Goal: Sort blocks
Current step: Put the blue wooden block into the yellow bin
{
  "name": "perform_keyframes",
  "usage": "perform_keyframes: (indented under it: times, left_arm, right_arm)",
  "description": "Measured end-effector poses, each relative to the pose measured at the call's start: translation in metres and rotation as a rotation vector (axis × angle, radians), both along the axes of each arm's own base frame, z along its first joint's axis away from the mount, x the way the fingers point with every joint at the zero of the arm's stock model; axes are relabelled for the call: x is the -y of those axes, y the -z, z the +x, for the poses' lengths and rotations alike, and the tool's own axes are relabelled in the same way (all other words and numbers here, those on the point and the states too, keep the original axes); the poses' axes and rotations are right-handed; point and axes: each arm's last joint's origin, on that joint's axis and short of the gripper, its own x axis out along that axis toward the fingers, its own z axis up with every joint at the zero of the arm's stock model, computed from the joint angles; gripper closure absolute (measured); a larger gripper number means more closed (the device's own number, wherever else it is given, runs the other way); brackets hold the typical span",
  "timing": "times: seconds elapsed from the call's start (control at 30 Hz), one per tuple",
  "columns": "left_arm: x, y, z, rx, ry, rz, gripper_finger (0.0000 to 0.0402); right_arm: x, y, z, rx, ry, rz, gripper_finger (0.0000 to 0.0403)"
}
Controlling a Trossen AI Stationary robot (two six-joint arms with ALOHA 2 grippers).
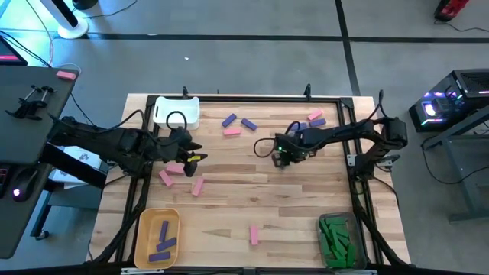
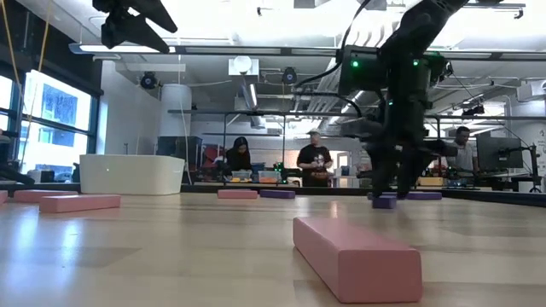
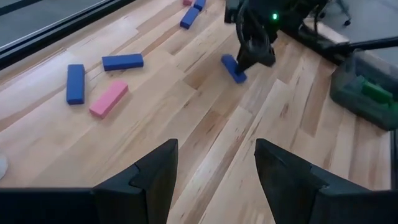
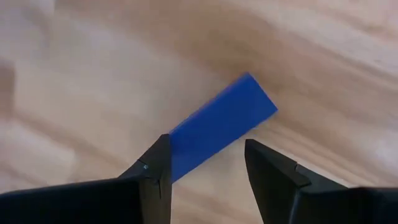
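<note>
A purple block (image 4: 224,121) lies flat on the wooden table (image 1: 306,198), right of the middle. My right gripper (image 4: 208,162) points down over it, open, with one finger on each side of one end of the block; no touch shows. From across the table, the left wrist view shows the block (image 3: 233,68) lying under that gripper (image 3: 252,59). My left gripper (image 3: 217,168) hangs open above the table's left part (image 1: 195,156), with nothing between its fingers. Several pink blocks (image 1: 174,169) lie on the table below it.
A white bin (image 1: 176,112) stands at the far left. A yellow bin (image 1: 144,229) holding purple blocks is at the near left, and a dark grey bin (image 1: 336,241) of green blocks at the near right. Loose purple and pink blocks (image 1: 237,124) (image 1: 313,119) lie along the far side, and one pink block (image 1: 254,234) near the front.
</note>
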Motion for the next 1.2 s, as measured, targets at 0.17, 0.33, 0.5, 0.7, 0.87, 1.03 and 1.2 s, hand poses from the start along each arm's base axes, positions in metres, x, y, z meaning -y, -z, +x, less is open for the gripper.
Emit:
perform_keyframes:
  times: [0.17,0.33,0.5,0.7,0.87,1.03,1.2]
  left_arm:
    - [0.001,-0.005,0.004,0.062,0.010,0.000,0.0200]
    - [0.001,-0.009,0.007,0.109,0.028,0.016,0.0200]
    - [0.002,-0.011,0.008,0.123,0.028,0.014,0.0200]
    - [0.002,-0.011,0.008,0.122,0.029,0.014,0.0200]
    - [0.002,-0.010,0.008,0.115,0.059,0.010,0.0200]
    - [0.004,-0.010,0.008,0.110,0.095,-0.005,0.0200]
    - [0.004,-0.010,0.008,0.107,0.107,-0.002,0.0200]
  right_arm:
    - [-0.006,0.000,-0.005,-0.054,-0.235,0.039,0.0261]
    - [-0.006,-0.018,-0.002,-0.089,-0.274,0.034,0.0261]
    - [-0.011,-0.055,0.001,0.037,-0.035,-0.020,0.0261]
    - [-0.030,-0.051,-0.009,-0.022,0.260,-0.084,0.0261]
    - [-0.041,-0.034,-0.016,-0.020,0.473,-0.104,0.0261]
    - [-0.043,-0.020,-0.017,0.055,0.576,-0.109,0.0261]
    - [-0.043,-0.012,-0.014,0.064,0.576,-0.107,0.0261]
